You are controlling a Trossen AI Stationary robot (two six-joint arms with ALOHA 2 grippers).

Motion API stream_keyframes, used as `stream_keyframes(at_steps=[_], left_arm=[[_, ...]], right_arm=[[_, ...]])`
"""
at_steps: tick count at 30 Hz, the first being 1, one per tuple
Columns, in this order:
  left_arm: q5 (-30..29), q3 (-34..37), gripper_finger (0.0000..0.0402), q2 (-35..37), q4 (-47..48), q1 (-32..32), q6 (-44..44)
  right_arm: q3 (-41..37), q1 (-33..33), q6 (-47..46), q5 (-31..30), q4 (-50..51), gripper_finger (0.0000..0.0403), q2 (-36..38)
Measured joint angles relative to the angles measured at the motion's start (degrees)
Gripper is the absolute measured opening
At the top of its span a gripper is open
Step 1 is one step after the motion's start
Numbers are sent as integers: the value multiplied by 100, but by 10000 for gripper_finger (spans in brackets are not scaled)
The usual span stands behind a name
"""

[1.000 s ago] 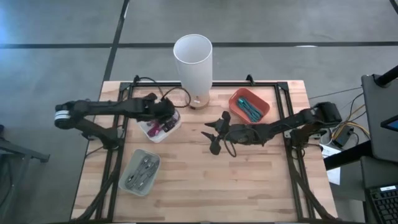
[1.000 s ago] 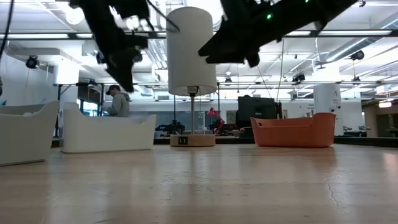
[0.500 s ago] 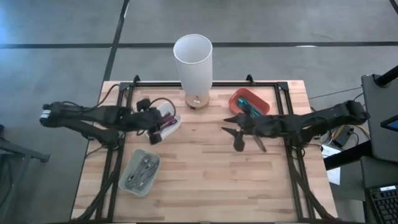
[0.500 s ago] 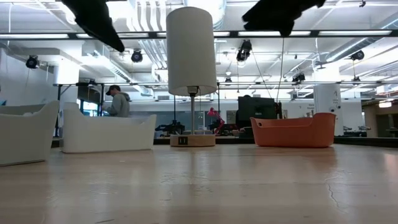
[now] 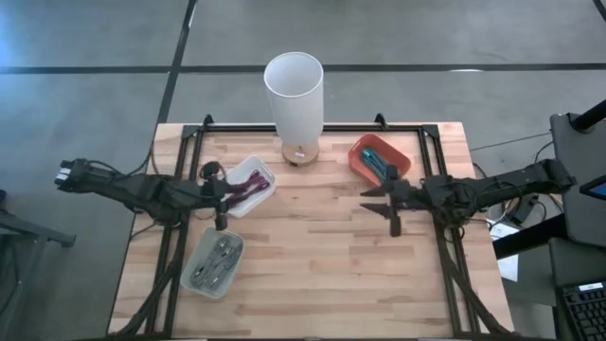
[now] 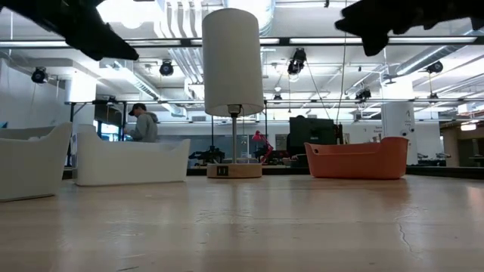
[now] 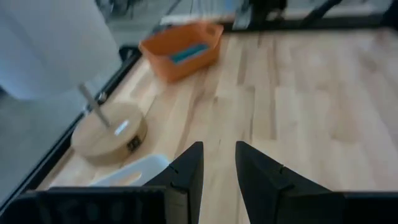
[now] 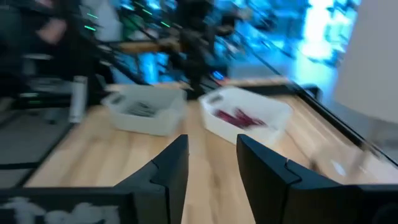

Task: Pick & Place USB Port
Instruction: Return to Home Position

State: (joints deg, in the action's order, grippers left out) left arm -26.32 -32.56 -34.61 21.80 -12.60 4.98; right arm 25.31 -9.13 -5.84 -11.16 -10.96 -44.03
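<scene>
A white lamp [image 5: 294,93] stands on a round wooden base [image 5: 301,154] at the table's far edge. A small port shows in the base's side [image 6: 221,171]; the base also shows in the left wrist view [image 7: 109,130]. An orange bin [image 5: 381,159] holds teal cables. A white bin [image 5: 248,185] holds purple cables, and a grey bin [image 5: 216,260] holds grey parts. My left gripper [image 5: 218,196] hovers open and empty by the white bin's left side [image 7: 217,146]. My right gripper [image 5: 386,206] hovers open and empty, on the near side of the orange bin [image 8: 211,138].
A black frame [image 5: 180,227] runs along the table's left, right and far edges. Bare wood lies between the two grippers and across the near half [image 5: 322,275]. In the low view both arms [image 6: 91,34] [image 6: 386,19] are high above the table. A person [image 6: 144,125] is far behind.
Both arms have drawn back from the middle and risen. The left gripper went from over the white bin to the bin's left side. The right gripper went from the table's centre toward the right edge. No object has moved.
</scene>
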Motion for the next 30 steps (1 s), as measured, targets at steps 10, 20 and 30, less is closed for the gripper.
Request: stream_keyframes(at_steps=[10,20,30], left_arm=[[471,912,99,1643,-795,5,-305],[596,1240,99,2788,-758,11,-488],[621,1577,99,3455,-799,9,-630]], right_arm=[[-1083,30,204,416,-752,129,1340],[-1639,31,395,416,-727,130,2418],[-1928,31,496,416,-519,131,3043]])
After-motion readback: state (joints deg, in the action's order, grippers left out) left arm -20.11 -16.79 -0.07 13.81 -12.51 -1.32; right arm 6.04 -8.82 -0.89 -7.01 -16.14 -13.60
